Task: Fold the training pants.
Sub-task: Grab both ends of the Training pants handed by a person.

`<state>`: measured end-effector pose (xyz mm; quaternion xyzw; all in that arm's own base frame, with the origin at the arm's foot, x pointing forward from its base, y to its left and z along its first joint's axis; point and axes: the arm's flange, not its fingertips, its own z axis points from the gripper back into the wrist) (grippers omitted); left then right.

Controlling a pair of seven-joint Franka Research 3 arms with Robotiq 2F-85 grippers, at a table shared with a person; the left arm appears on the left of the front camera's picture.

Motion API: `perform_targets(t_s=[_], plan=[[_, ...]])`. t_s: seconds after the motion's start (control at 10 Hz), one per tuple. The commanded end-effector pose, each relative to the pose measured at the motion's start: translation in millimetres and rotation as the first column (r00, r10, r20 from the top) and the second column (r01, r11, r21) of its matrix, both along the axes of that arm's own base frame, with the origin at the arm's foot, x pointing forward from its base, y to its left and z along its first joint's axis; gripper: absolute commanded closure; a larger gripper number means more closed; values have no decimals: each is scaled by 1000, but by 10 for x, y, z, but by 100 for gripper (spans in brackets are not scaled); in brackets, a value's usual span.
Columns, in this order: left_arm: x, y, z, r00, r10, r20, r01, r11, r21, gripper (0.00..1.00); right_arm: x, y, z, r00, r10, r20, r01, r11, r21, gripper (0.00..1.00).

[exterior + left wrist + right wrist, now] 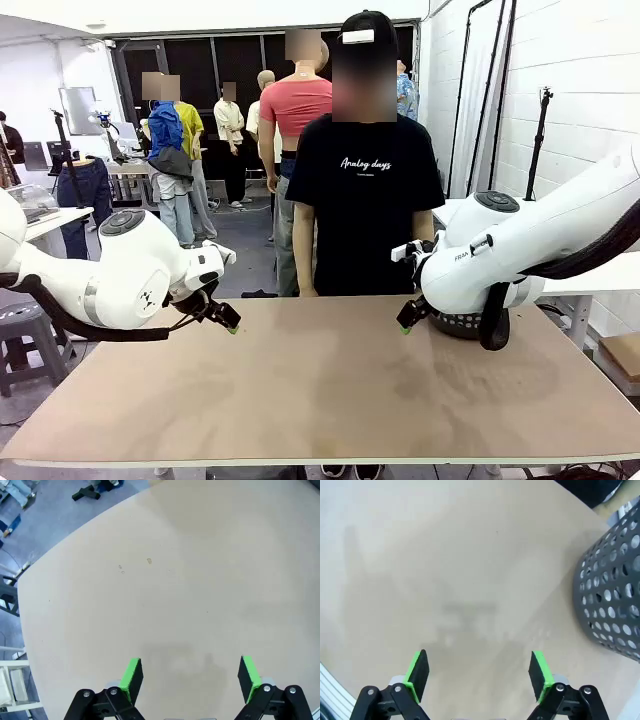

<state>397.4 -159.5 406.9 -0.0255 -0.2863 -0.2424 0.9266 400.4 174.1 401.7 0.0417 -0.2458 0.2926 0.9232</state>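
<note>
Left gripper (190,675) and right gripper (479,672) are held released, jaws spread wide, above the brown table (330,390); a perforated grey basket (612,600) is seen near the right. Where the training pants lie cannot be told.

Front camera: fixed between the arms, facing across the table (330,390) toward a person (365,190) at its far edge; mid-distance. Left wrist camera: close, angled down on the tabletop past the left gripper (190,672). Right wrist camera: same, past the right gripper (478,667), perforated bin (612,600) alongside. Tabletop and bin shared with front.
</note>
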Motion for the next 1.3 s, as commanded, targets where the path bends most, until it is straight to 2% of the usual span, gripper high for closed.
perform_targets(t_s=[0.0, 1.0, 1.1, 1.2], plan=[[-19, 14, 28, 1000, 2, -5, -2, 1000, 3, 0, -13, -14, 2, 1000, 1, -4, -1, 1000, 2, 0], [-19, 14, 28, 1000, 2, -5, -2, 1000, 3, 0, -1, 2, 0, 1000, 1, 0, -1, 1000, 0, 0], [0, 0, 0, 1000, 0, 0, 0, 1000, 0, 0, 22, -22, 43, 999, -27, -26, 27, 1000, 13, 0], [-17, -33, 147, 1000, 14, 9, -15, 1000, 10, 0, 20, -67, 182, 998, -55, -35, 56, 998, 27, 0]])
